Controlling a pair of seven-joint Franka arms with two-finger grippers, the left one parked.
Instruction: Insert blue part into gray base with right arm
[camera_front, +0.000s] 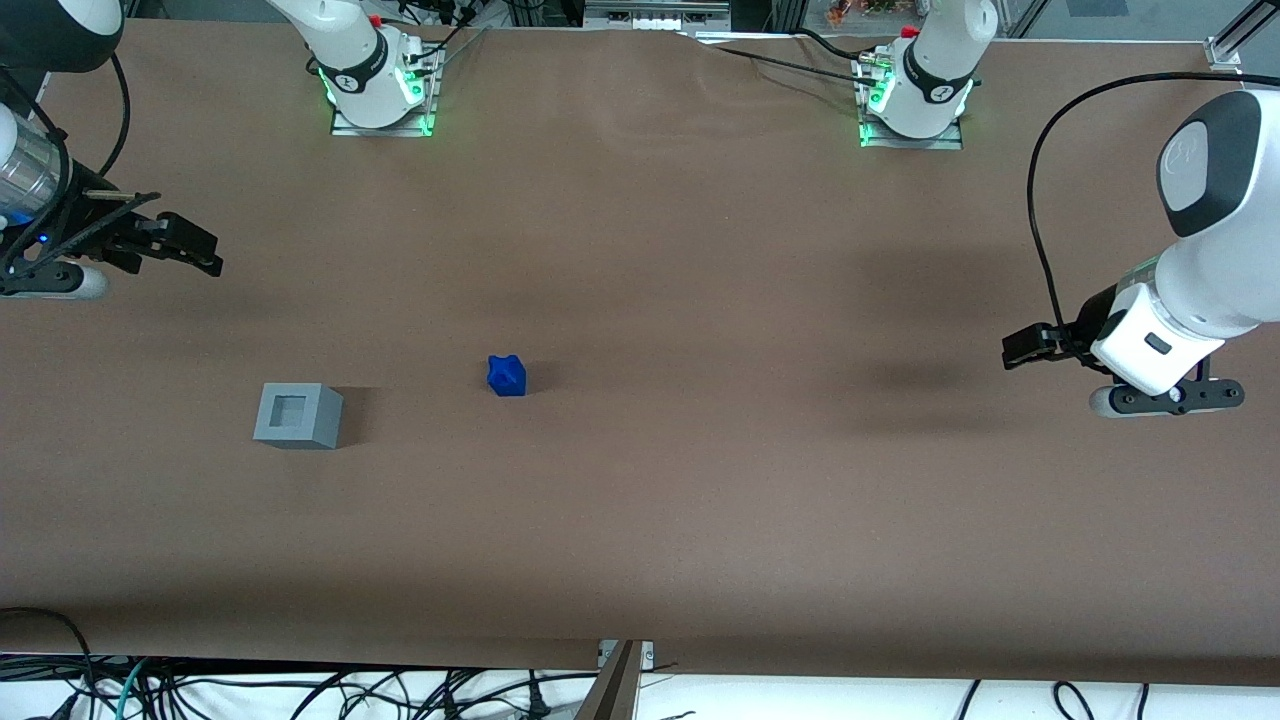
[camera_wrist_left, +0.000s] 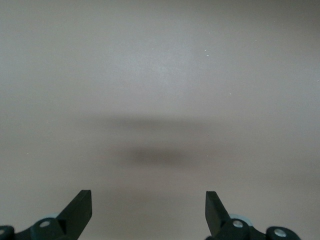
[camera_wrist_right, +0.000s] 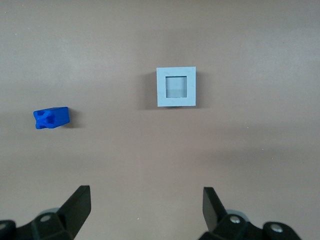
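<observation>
Gray base (camera_front: 298, 415): light-gray cube on the brown table (camera_front: 700, 520), nearest the front camera of the task items, toward the working arm's end; square recess in its top face showing empty, seen squarely from above in the right wrist view (camera_wrist_right: 176, 87). Blue part (camera_front: 507, 376): small knobbly block, lying on the table a little farther from the front camera than the base and well apart from it, toward the middle of the table; it appears tipped on one side in the wrist view (camera_wrist_right: 51, 118). Gripper (camera_front: 185, 245) of the right arm (camera_front: 40, 190): held above the table, farther from the front camera than both blocks, well apart from each; fingers (camera_wrist_right: 77, 205) spread wide, holding nothing. Status, as judged: pick-up not yet begun. Hazards, as judged: the part's uneven corners offer poor flat faces, so an off-centre grip could squeeze it out or twist it; a part carried tilted would likely catch on the recess rim and jam instead of seating; the base appears to stand loose, so a sideways push during insertion could slide or tip it.
</observation>
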